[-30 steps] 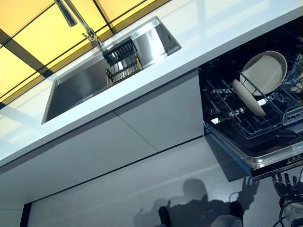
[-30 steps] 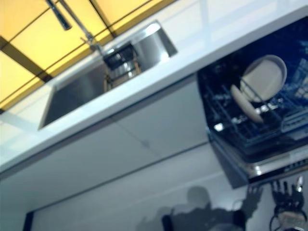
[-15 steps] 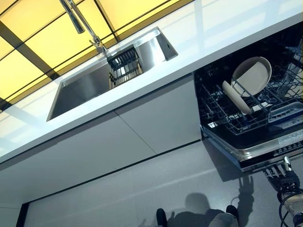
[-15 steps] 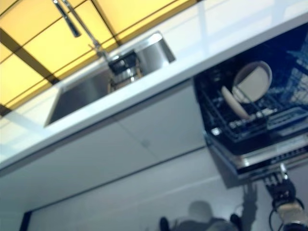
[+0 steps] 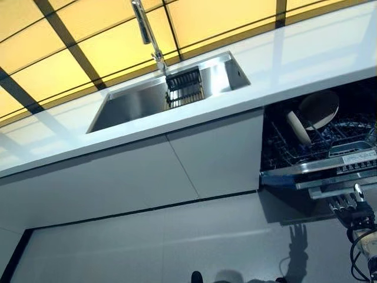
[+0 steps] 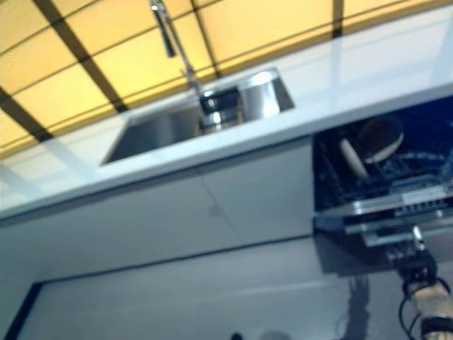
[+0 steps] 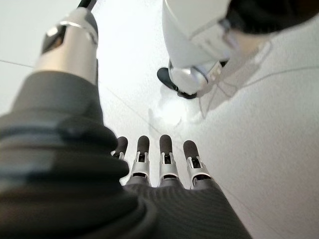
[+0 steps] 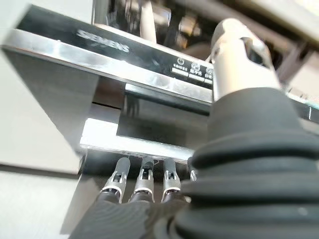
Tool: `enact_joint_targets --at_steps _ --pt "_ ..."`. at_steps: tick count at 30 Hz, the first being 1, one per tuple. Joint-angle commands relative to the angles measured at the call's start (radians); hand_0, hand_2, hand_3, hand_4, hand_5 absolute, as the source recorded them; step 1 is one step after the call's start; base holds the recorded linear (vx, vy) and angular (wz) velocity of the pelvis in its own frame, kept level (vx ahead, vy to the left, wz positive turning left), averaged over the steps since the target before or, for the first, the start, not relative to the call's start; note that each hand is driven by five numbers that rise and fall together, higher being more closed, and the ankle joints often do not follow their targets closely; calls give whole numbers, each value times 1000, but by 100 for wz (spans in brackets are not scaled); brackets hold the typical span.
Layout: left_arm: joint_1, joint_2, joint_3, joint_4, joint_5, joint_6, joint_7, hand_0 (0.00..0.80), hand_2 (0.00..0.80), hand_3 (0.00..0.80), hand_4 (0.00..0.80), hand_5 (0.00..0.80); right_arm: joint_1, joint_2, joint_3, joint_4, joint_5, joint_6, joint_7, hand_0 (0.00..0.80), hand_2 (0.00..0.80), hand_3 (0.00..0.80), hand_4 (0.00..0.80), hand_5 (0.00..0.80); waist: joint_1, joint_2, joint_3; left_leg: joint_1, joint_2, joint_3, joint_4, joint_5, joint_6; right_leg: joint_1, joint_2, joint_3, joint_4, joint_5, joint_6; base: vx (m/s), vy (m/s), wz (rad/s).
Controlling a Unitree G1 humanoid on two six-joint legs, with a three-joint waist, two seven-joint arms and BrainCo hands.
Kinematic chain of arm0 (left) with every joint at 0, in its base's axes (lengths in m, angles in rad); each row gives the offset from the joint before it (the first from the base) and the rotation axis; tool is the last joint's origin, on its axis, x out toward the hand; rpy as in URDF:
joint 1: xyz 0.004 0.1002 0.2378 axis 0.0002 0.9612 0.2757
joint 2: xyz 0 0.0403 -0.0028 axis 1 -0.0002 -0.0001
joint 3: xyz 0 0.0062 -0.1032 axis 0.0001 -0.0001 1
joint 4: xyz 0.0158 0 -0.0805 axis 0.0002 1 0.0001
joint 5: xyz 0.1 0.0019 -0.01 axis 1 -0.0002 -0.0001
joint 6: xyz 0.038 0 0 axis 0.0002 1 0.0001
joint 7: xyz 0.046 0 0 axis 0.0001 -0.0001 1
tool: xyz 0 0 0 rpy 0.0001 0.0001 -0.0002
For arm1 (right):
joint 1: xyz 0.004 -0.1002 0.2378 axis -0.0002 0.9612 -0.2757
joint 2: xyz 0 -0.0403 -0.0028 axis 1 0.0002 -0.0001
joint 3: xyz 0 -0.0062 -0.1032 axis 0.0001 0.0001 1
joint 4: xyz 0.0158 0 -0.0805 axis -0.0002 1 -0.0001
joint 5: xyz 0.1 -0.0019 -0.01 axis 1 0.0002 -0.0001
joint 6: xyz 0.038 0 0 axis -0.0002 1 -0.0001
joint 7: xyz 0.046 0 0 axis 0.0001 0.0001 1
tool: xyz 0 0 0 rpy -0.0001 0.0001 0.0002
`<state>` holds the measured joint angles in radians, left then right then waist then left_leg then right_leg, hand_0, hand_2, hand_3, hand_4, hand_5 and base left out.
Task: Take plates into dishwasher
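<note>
Two beige plates (image 5: 317, 109) stand on edge in the lower rack (image 5: 347, 137) of the dishwasher at the right, under the white counter. The dishwasher door (image 5: 330, 175) is tilted partway up, its steel top edge and control strip (image 8: 149, 55) facing out. My right hand (image 5: 351, 211) is below the door's front edge, fingers (image 8: 143, 183) straight and pressed up against its underside, holding nothing. My left hand (image 7: 164, 167) shows only in its wrist view, fingers straight over the pale floor, empty.
A steel sink (image 5: 135, 103) with a dark dish rack (image 5: 185, 87) and a tall faucet (image 5: 145, 28) is set in the white counter (image 5: 294, 56). Flat white cabinet fronts (image 5: 177, 165) run below it. Yellow panels with dark bars lie behind.
The camera has shifted. The dishwasher door has swung up from nearly flat to a steeper tilt, hiding more of the rack, and my right hand has risen under its edge.
</note>
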<state>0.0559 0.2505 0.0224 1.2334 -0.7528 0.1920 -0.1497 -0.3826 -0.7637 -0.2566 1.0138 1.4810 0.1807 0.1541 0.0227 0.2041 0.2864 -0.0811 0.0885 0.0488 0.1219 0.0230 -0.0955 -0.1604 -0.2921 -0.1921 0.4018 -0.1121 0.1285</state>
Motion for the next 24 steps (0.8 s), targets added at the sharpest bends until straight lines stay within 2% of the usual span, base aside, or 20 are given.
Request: enact_joint_targets --at_steps 1,5,14,17,19,24 --pt "-26 75 -18 17 40 -25 -2 0 0 0 0 0 -259 -1 6 -119 6 -44 92 0 0 0 0 0 57 -89 -66 -25 -28 12 108 -8 -1 150 112 -83 -114 -13 -110 47 -13 5" --pt "-20 76 -17 28 52 -47 -4 0 0 0 0 0 -226 26 1 -96 8 -51 97 0 0 0 0 0 64 -113 -96 -4 -30 11 52 11 4 170 122 -83 -176 25 -92 62 -3 3" --pt "-15 95 -4 69 68 -81 -19 0 0 0 0 0 -151 59 -24 -54 -27 -32 104 0 0 0 0 0 67 -161 -146 38 -22 17 -19 13 9 210 134 -74 -271 64 -62 76 3 6" --pt "-13 98 -1 81 67 -86 -31 0 0 0 0 0 -120 73 -15 -40 -101 -14 88 0 0 0 0 0 66 -173 -167 57 -18 17 -64 20 7 225 133 -66 -319 88 -44 89 30 0" --pt "-17 99 6 100 58 -98 -42 0 0 0 0 0 -68 97 13 6 -213 3 82 0 0 0 0 0 58 -190 -197 91 -13 24 -149 46 3 245 139 -52 -397 129 -20 103 40 -2" --pt "-35 97 2 114 59 -107 -54 0 0 0 0 0 20 145 51 68 -305 30 89 0 0 0 0 0 48 -206 -231 106 -10 34 -209 60 -1 263 150 -43 -480 175 0 57 37 4"
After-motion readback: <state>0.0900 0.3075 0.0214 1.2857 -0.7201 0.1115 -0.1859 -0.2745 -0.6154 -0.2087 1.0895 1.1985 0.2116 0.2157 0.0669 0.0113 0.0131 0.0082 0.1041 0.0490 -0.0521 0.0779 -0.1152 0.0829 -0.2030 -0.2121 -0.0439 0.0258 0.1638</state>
